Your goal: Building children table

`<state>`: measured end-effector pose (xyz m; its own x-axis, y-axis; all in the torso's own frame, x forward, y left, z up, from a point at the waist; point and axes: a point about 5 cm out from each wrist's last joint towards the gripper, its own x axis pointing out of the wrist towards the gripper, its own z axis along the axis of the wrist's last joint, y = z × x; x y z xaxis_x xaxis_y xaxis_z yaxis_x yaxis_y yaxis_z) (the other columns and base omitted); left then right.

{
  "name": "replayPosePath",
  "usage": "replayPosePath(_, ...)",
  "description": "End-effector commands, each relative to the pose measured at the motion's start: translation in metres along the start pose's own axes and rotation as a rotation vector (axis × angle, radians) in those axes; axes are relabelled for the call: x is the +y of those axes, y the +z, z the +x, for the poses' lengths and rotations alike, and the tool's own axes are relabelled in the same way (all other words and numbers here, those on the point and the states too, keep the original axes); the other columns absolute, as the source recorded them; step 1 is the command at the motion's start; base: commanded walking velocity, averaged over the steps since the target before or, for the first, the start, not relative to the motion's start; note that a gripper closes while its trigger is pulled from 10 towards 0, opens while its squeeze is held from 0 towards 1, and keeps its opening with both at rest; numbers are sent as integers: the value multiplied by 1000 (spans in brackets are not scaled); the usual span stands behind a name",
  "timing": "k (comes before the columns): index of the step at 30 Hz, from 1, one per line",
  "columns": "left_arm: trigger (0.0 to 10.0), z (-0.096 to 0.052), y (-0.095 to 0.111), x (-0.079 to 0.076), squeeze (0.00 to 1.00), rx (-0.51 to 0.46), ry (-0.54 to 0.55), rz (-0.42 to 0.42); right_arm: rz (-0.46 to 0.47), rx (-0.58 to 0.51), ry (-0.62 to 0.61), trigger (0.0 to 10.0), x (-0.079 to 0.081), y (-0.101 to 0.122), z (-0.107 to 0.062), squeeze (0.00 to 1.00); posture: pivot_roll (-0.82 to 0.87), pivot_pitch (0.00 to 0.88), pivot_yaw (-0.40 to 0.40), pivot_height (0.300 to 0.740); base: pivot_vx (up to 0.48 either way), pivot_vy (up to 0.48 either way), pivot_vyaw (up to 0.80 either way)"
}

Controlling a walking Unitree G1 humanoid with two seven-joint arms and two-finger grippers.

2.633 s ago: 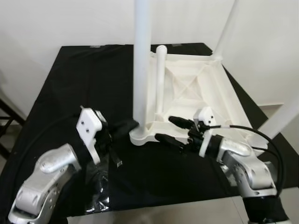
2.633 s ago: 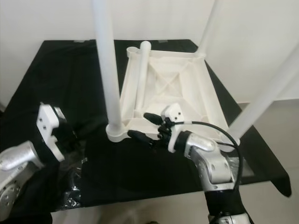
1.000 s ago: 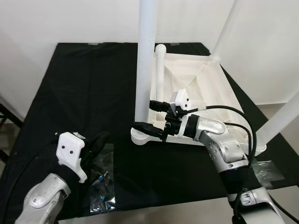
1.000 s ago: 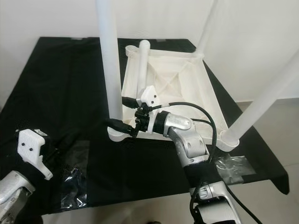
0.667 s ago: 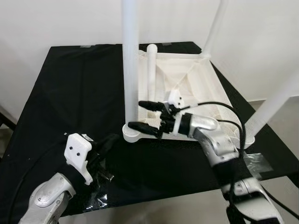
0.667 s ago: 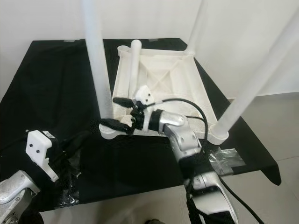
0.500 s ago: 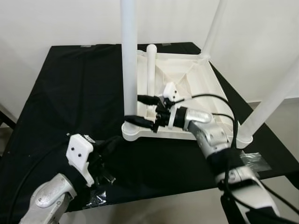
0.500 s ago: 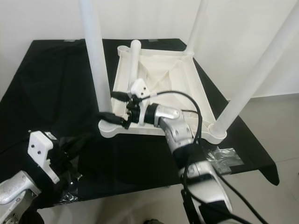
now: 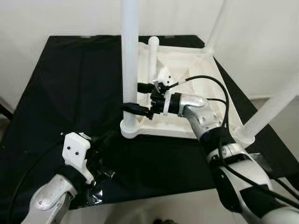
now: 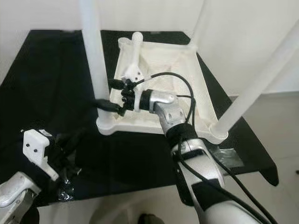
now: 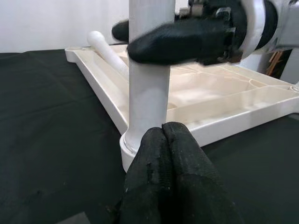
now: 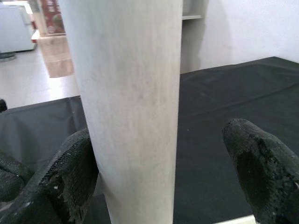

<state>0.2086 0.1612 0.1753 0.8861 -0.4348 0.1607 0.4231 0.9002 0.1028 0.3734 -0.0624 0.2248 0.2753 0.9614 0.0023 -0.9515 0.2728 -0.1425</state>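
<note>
Black cloth (image 9: 70, 79) under upturned table (image 9: 196, 60); white walls; right end effector (image 9: 138, 99) spread around leg (image 9: 129, 60); left end effector (image 11: 166, 140) closed.

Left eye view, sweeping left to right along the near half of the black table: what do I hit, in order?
Left hand → plastic bag → near-left table leg → right hand, open around that leg → near-right table leg.

Matt white plastic table leg (image 9: 129, 60)
</note>
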Motion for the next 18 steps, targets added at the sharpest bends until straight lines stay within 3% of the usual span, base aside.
replayPosePath(1,10000,-2,-1,-1,0,17,11,-4,-4,21,26,10000,2,-4,4,0,131,179,-126,740,0,0,0)
replayPosePath(6,10000,1,0,-3,0,11,10,-12,8,23,35,10000,3,-6,9,0,128,188,-142,740,0,0,0)
replayPosePath(7,10000,2,1,-3,0,7,13,-14,7,18,42,9451,3,-5,12,0,124,189,-143,740,0,0,0)
replayPosePath(9,10000,2,1,-4,0,5,15,-16,6,14,48,9451,4,-4,14,0,123,189,-145,740,0,0,0)
replayPosePath(10,10000,3,1,-4,0,2,17,-17,5,0,64,3490,5,-1,18,0,121,189,-147,740,0,0,0)
replayPosePath(11,10000,3,1,-4,0,2,17,-17,5,0,64,3490,5,-1,18,0,121,189,-147,740,0,0,0)
replayPosePath(12,10000,4,1,-4,0,0,20,-17,8,-20,80,0,7,3,23,0,121,188,-149,740,0,0,0)
replayPosePath(18,10000,5,1,-5,0,-2,24,-18,-5,-49,131,0,14,8,33,0,122,185,-151,740,0,0,0)
